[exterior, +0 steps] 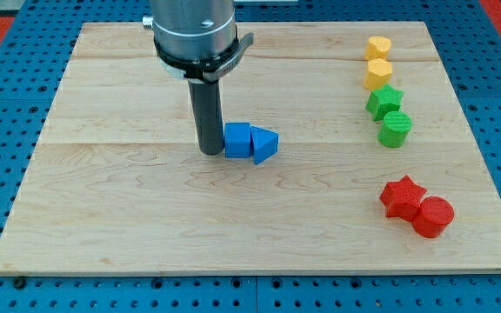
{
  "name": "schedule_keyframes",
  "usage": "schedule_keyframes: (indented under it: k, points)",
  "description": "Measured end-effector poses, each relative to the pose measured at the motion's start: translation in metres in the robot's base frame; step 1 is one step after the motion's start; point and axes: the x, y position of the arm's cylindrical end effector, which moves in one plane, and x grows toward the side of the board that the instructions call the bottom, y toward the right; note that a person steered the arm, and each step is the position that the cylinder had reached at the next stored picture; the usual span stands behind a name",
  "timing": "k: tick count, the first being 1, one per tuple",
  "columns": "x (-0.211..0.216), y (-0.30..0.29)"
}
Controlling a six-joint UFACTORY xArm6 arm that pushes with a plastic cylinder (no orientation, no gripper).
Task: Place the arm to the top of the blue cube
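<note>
resting on the wooden worktop (103, 217), my tip (210, 152) touches the blue cube's (237, 140) left side. a blue triangular block (265, 144) abuts the cube's right; no hand shows.

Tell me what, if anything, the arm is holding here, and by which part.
Nothing is held. My tip only stands against the blue cube on its view-left side.

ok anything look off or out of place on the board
Nothing stands out. My tip sits against the view's left side of the blue cube, not above it yet. The blue wedge touches the cube's right. No block looks tipped or damaged.
</note>
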Motion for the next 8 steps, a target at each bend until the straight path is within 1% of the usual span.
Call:
schedule_keyframes:
  k: [1,2,3,4,5,6,7,8]
  points:
    - [0.0,0.0]
    - [-0.026,-0.015]
    - [-0.053,0.02]
    - [-0.045,0.087]
    - [-0.015,0.135]
    - [-0.012,0.14]
    - [-0.045,0.098]
    - [-0.09,0.032]
